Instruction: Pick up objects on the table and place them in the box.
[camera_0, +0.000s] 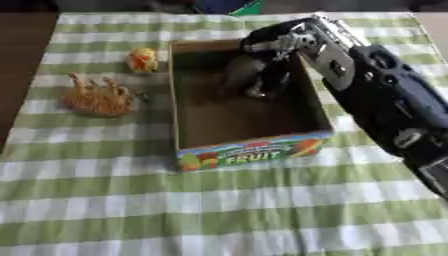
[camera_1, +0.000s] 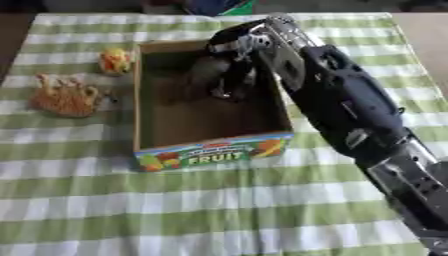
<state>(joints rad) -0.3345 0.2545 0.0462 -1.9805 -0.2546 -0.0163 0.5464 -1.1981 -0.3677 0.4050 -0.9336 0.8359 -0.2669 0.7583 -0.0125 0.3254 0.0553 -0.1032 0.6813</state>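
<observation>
Box (camera_0: 254, 152) open-topped; right hand (camera_0: 262, 75) inside, far end.

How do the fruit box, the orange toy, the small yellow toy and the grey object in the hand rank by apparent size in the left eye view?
1. Fruit box
2. Orange toy
3. Grey object, partly hidden by the right hand, so its rank is unsure
4. Small yellow toy

Open cardboard fruit box (camera_0: 254, 150) mid-cloth; orange spiky toy (camera_0: 99, 97) and yellow-orange toy (camera_0: 143, 59) left of it
</observation>
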